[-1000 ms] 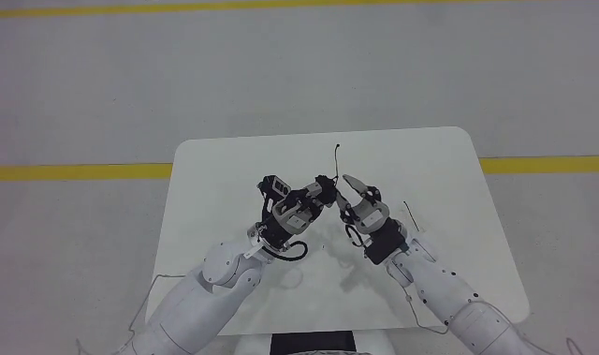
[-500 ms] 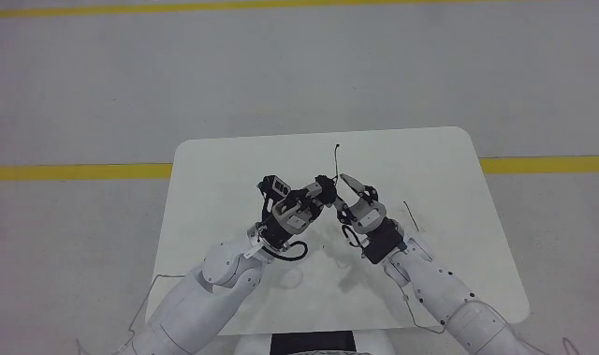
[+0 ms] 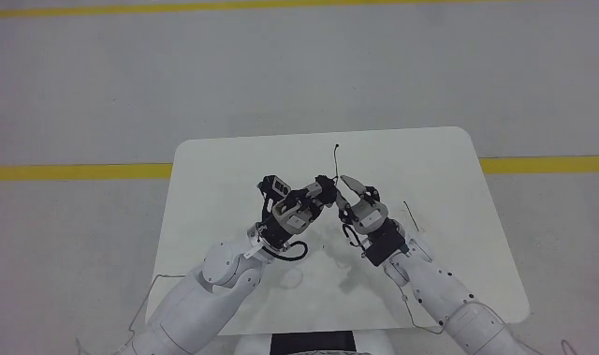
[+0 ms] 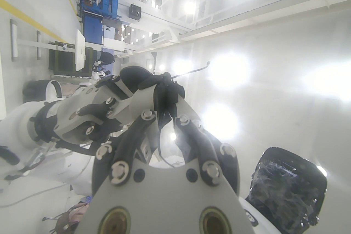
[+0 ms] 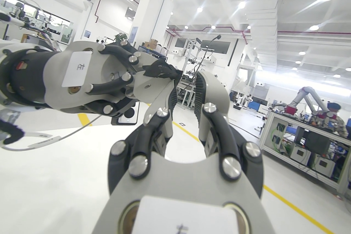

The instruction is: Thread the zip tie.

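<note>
**Inspector:** What is the state of the left gripper (image 3: 324,190)?

**Technician:** Its jaws are closed on the zip tie (image 3: 336,161). In the left wrist view, the black strap is pinched right at the jaw tips. One free length runs straight out beyond the tips and ends in a small thickened end. A thin dark line also runs back between the two jaws toward the palm. Whether it belongs to the same strap cannot be told.

**Inspector:** And the right gripper (image 3: 349,190)?

**Technician:** Its jaws stand apart with a narrow gap and hold nothing. In the right wrist view, the two ribbed pads face each other across that gap. The tips of the left jaws sit just beside the tip of one right jaw. The free length of the zip tie rises just past the tip of the other right jaw. Whether it touches that jaw cannot be told.

**Inspector:** How are the two sets of jaws placed relative to each other?

**Technician:** They point toward each other, tip to tip, above the white desk (image 3: 225,186). The strap projects from the point where they meet, away from both wrists.

**Inspector:** Is anything else near the jaws?

**Technician:** A thin dark strip (image 3: 409,215) lies flat on the desk on the right arm's side, apart from both sets of jaws.
</note>
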Robot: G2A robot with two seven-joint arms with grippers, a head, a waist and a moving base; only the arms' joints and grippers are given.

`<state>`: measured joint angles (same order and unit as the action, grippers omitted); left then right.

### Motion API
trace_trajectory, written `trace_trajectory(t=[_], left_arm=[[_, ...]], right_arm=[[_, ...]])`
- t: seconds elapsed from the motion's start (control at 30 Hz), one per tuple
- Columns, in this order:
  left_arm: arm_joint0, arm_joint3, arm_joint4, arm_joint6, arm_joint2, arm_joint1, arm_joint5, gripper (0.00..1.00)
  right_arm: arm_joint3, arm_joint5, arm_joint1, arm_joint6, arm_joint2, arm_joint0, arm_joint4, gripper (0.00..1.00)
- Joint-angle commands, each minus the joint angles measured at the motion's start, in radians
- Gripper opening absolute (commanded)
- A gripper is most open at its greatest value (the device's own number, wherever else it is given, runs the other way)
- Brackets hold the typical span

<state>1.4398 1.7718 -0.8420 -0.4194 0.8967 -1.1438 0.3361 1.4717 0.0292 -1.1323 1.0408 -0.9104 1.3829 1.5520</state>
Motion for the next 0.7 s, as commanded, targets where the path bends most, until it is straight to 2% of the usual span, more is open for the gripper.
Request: trace_trajectory(t=[0.0, 0.67], left_arm=[[0.0, 0.0, 0.0, 0.0, 0.0, 0.0, 0.0, 0.0], [0.0, 0.0, 0.0, 0.0, 0.0, 0.0, 0.0, 0.0]], right_arm=[[0.0, -0.002, -0.002, 0.001, -0.003, 0.002, 0.002, 0.15], [-0.004, -0.026, -0.02, -0.004, -0.027, 0.01, 0.018, 0.1]])
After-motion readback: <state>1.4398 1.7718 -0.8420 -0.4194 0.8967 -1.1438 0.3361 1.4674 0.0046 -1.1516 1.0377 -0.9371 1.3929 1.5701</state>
